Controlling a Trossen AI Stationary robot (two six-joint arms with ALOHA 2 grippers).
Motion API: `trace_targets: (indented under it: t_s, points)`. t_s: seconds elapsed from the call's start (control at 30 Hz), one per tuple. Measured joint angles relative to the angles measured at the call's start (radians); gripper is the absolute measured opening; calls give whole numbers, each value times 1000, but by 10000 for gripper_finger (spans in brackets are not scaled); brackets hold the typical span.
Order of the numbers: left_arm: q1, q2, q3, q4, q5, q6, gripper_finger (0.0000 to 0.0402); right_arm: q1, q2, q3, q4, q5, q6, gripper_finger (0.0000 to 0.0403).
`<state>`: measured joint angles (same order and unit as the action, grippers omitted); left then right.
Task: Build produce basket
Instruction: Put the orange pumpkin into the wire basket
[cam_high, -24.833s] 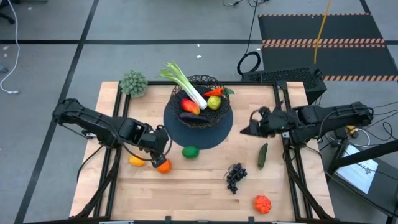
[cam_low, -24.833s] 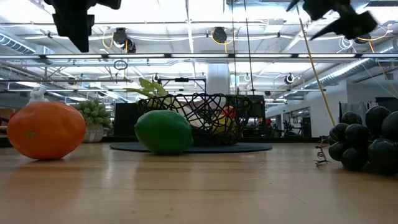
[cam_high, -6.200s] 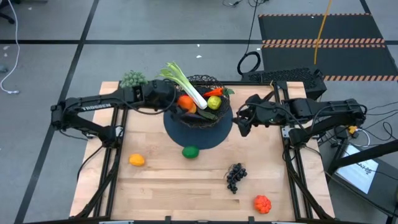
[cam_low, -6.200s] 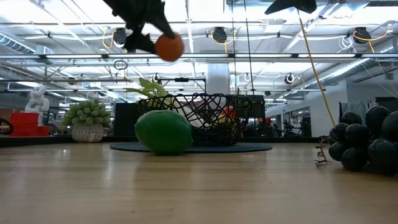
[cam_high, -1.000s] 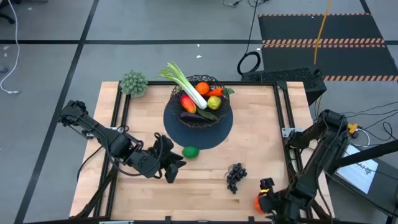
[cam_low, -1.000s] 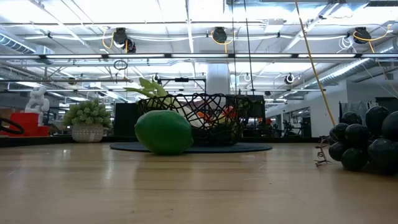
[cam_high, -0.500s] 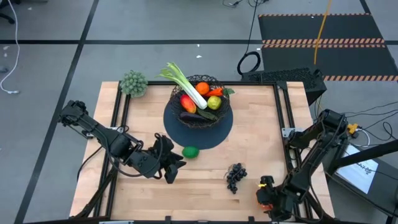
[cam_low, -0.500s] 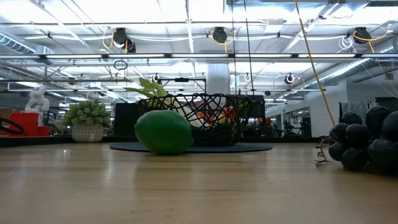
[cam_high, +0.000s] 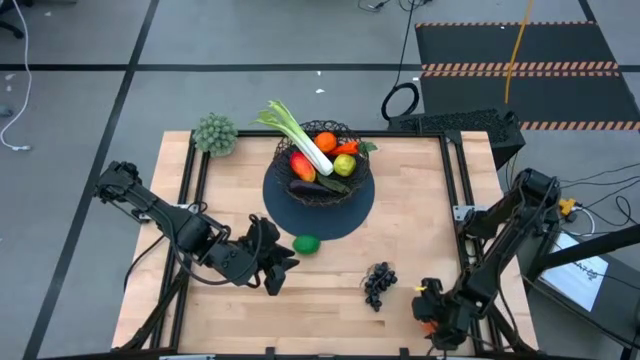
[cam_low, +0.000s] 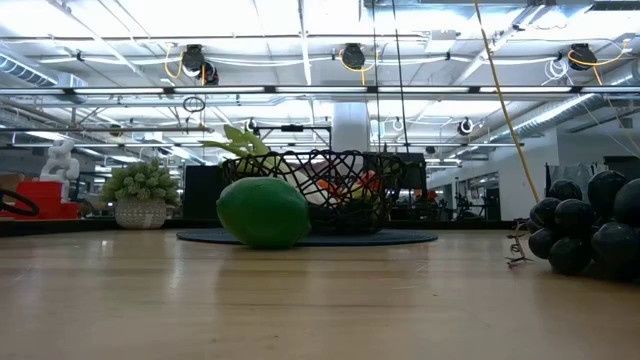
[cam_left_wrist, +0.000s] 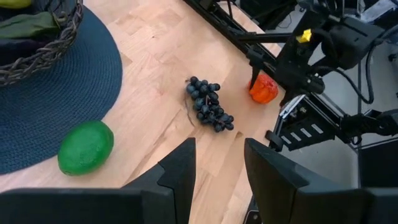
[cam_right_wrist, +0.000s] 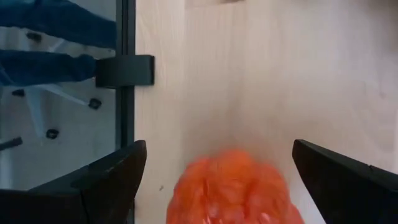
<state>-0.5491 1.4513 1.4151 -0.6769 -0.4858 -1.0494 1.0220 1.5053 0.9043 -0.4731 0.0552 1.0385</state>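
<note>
Basket (cam_high: 320, 165): sat on round dark mat (cam_high: 345, 217) at table's far middle; held leek (cam_high: 300, 136), orange, other produce
Left gripper (cam_left_wrist: 216, 163): hovered near lime (cam_high: 306, 243); fingers parted, holding nothing
Right gripper (cam_right_wrist: 217, 163): low over near right corner; fingers spread wide either side of red-orange fruit (cam_right_wrist: 231, 188), not closed on it
Grapes (cam_high: 378, 283): loose on table, between the grippers
Risk: lumpy fruit might squirt off the nearby table edge if pinched off-centre

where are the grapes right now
In the high view the grapes lie on the bare table, right of the lime, with the right gripper at the table's right front corner.
</note>
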Motion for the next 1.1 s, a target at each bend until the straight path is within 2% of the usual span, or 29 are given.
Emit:
trace_targets:
  t_s: [0.2, 0.47, 0.87, 1.1]
  points:
    - [0, 0, 0, 0, 0, 2, 136, -12, -92, 0, -79, -8, 50, 400]
    - [0, 0, 0, -1, 9, -3, 136, 40, -156, -12, -106, -9, 90, 400]
    - [0, 0, 0, -12, 8, 2, 136, 73, -155, -161, 101, -31, 154, 400]
    - [0, 0, 0, -13, 6, 1, 136, 73, -155, -205, 128, -32, 158, 400]
